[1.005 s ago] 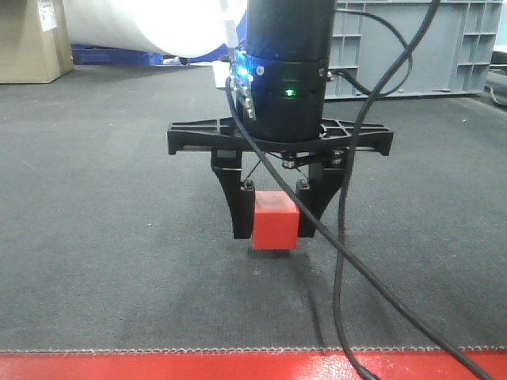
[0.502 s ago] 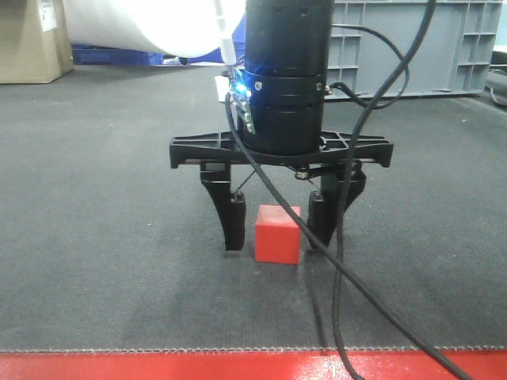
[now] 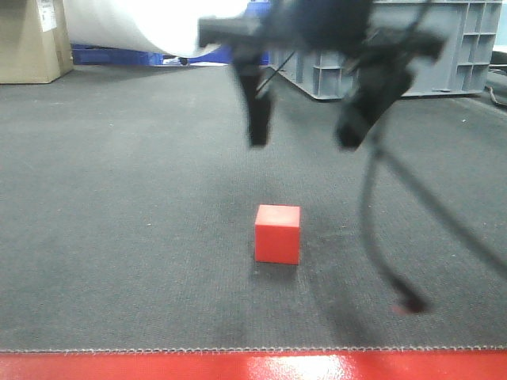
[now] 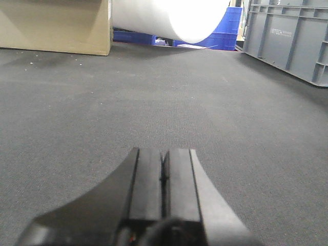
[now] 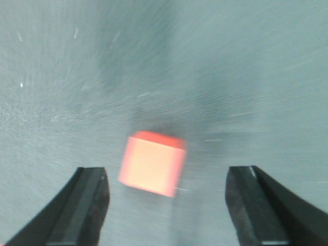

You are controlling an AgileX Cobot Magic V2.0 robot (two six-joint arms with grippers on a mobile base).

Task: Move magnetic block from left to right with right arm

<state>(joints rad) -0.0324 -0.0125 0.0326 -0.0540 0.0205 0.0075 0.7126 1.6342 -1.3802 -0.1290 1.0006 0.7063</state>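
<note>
The magnetic block (image 3: 277, 233) rests alone on the dark grey mat (image 3: 119, 237), touched by nothing, a little behind the red strip (image 3: 158, 366) at the mat's near edge. The right gripper (image 3: 303, 136) hangs blurred above the block with its jaws spread wide and empty; its wrist view shows the block (image 5: 152, 163) between the two fingertips (image 5: 84, 197). The left gripper (image 4: 163, 174) points sideways well above the mat, jaws pressed together on nothing, with a grey crate (image 4: 289, 36) beyond.

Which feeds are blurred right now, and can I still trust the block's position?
Front view: right gripper motion-smeared, but the magnetic block is sharp on the mat. Right wrist view: whole frame blurred, block edges soft. Left wrist view: sharp, left gripper shut, bright glare on the white roll.
</note>
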